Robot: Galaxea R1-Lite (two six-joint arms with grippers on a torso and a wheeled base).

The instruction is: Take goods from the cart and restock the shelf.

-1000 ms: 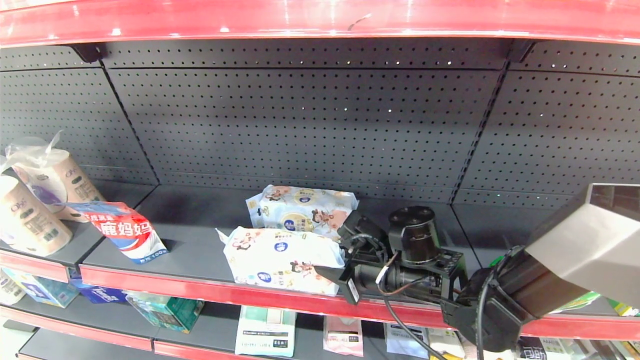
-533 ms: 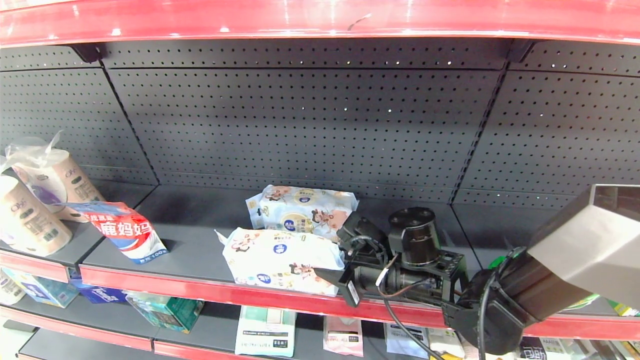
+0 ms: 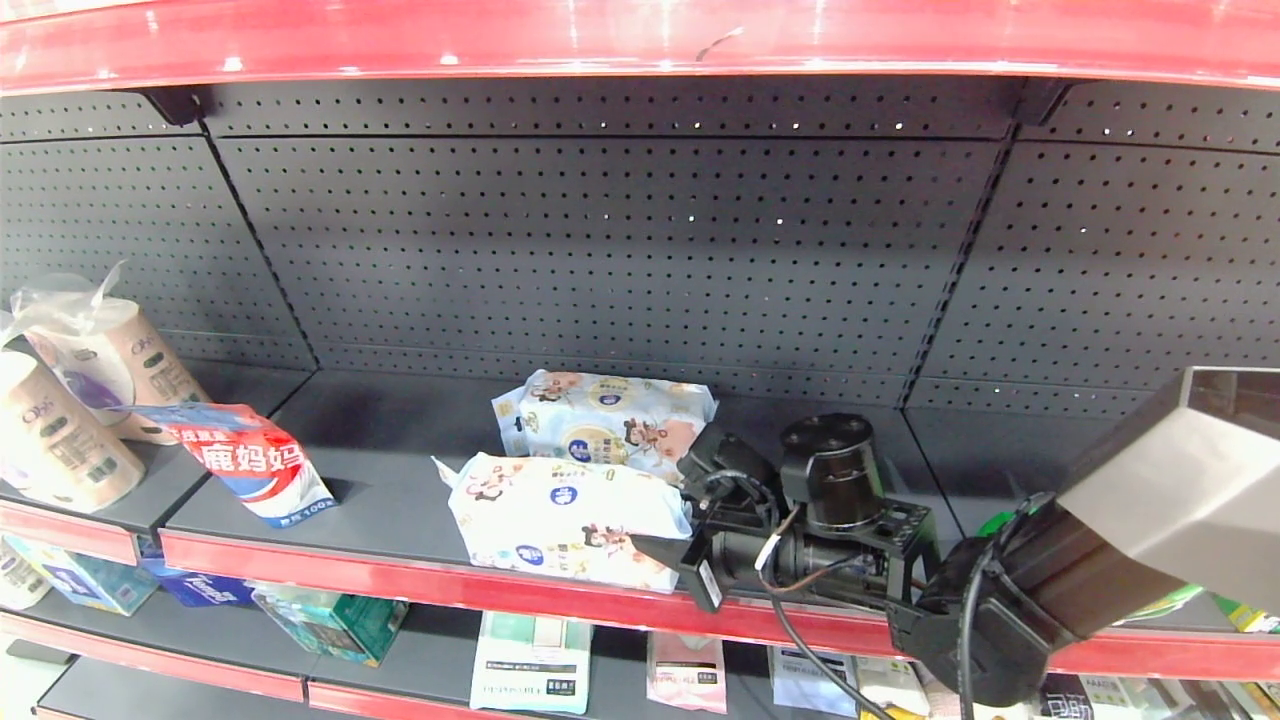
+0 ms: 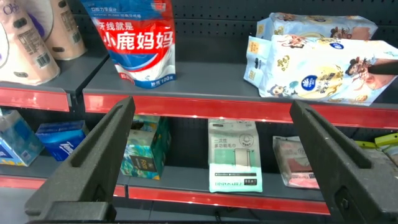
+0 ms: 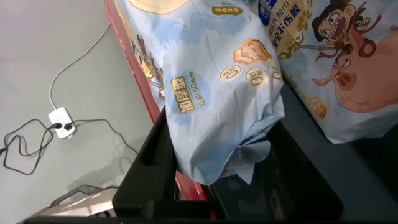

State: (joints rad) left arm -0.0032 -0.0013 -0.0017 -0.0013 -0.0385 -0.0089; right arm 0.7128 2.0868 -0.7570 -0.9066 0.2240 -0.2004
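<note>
- Logged a dark grey shelf (image 3: 400,470) with a red front lip and a perforated back panel (image 3: 600,250) behind it.
- Found the right gripper (image 3: 685,505) at the shelf's front edge, right of middle, pointing towards the robot's left along the lip.
- Saw its fingers (image 5: 146,180) clamped on one end of the front pack (image 3: 560,520), with the crimped end of the wrapper squeezed between them.
- Noted the front pack, pale blue and white with cartoon print, lying on its side on the shelf board close to the red lip.
- Recorded a rear pack (image 3: 600,415) of the same kind just behind it, nearer the back panel; could not tell whether the two touched.
- Counted wrapped paper rolls (image 3: 60,440) at the far left, leaning on the neighbouring shelf section.
- Marked a red-and-blue bag (image 3: 250,465) standing tilted beside the rolls, well apart from the packs.
- Placed the left gripper (image 4: 211,155) in front of the shelving, lower than the restocked board, fingers (image 4: 93,155) spread wide and holding nothing.
- Spotted a teal box (image 3: 335,620) and a white-and-green packet (image 3: 530,660) on the level below.
</note>
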